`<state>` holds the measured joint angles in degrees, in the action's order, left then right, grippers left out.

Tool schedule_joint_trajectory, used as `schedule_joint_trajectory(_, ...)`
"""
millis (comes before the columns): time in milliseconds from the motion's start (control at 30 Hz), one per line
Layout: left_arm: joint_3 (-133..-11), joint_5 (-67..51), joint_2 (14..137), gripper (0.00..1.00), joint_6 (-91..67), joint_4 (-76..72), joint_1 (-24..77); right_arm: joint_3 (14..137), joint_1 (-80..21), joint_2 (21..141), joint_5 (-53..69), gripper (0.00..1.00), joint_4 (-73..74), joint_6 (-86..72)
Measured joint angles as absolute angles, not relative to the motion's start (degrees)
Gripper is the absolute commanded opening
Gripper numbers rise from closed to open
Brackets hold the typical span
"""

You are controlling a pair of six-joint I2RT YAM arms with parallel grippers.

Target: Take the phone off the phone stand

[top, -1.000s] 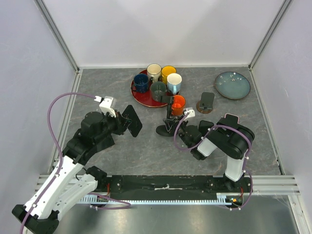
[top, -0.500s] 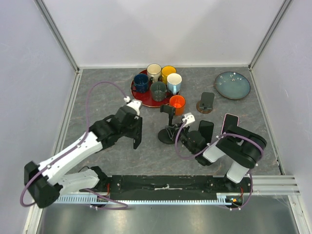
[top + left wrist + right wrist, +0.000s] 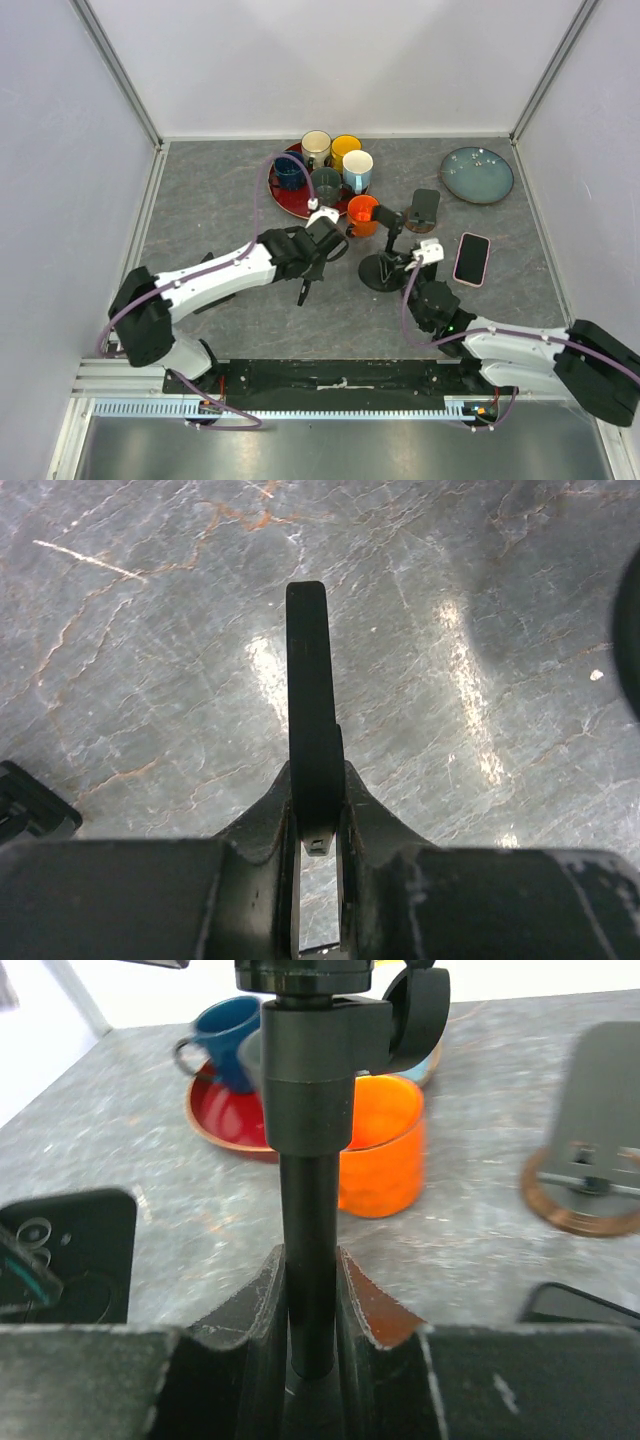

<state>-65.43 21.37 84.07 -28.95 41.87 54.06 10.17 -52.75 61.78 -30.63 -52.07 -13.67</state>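
The black phone (image 3: 308, 680) is clear of the stand. My left gripper (image 3: 315, 780) is shut on its lower end and holds it edge-on over the grey table. From the top, the left gripper (image 3: 310, 270) and the phone (image 3: 303, 291) are left of the stand. The black phone stand (image 3: 381, 268), a pole on a round base, is held up over the table's middle. My right gripper (image 3: 402, 268) is shut on its pole (image 3: 308, 1210). The phone's back with camera lenses shows at the left of the right wrist view (image 3: 75, 1250).
A red tray (image 3: 290, 199) holding several mugs sits behind, with an orange mug (image 3: 362, 213) beside the stand. An empty phone stand with a wooden base, a pink-edged phone (image 3: 471, 258) lying flat and a teal plate (image 3: 477, 174) are to the right.
My left arm has swung right and stretched out, carrying the phone from the table's left towards the middle. My right arm has stretched out and shifted the stand to the right.
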Motion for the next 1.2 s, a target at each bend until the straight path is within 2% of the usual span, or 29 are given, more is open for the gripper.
schedule_joint_trajectory(167, -71.1, 23.5, 92.2, 0.05, -29.3, 42.9, 56.0, 6.6, -52.8, 52.5, -42.4, 0.00, -46.8, -14.4)
schedule_joint_trajectory(267, -74.8, 25.1, 95.8, 0.15, -29.3, 45.2, 57.5, 4.7, -52.7, 47.0, -48.1, 0.00, -42.2, -15.0)
schedule_joint_trajectory(400, -79.2, 27.8, 100.5, 0.24, -29.1, 47.8, 60.0, 4.0, -52.7, 38.4, -53.6, 0.00, -36.3, -15.2)
schedule_joint_trajectory(433, -79.8, 28.5, 101.3, 0.29, -29.1, 48.0, 60.5, 4.0, -52.7, 36.2, -54.5, 0.00, -35.1, -15.2)
schedule_joint_trajectory(567, -81.8, 28.9, 104.5, 0.39, -29.1, 47.3, 61.8, 4.0, -52.7, 29.0, -57.8, 0.00, -31.3, -14.7)
schedule_joint_trajectory(600, -82.2, 28.6, 105.3, 0.43, -29.1, 46.8, 62.1, 4.0, -52.6, 27.7, -58.4, 0.00, -30.3, -14.6)
schedule_joint_trajectory(633, -82.3, 28.2, 106.0, 0.52, -29.1, 46.1, 62.4, 4.0, -52.6, 26.4, -59.0, 0.00, -29.4, -14.5)
schedule_joint_trajectory(700, -82.5, 26.7, 107.3, 0.59, -29.4, 44.7, 62.9, 4.0, -52.7, 24.5, -59.7, 0.00, -27.6, -14.1)
schedule_joint_trajectory(1000, -81.9, 19.2, 110.8, 0.62, -30.7, 39.3, 63.9, 4.0, -52.6, 19.8, -61.6, 0.00, -21.3, -13.6)
schedule_joint_trajectory(1200, -78.9, 17.8, 110.0, 0.73, -31.2, 35.0, 63.9, 4.1, -52.7, 19.9, -59.5, 0.00, -19.6, -12.3)
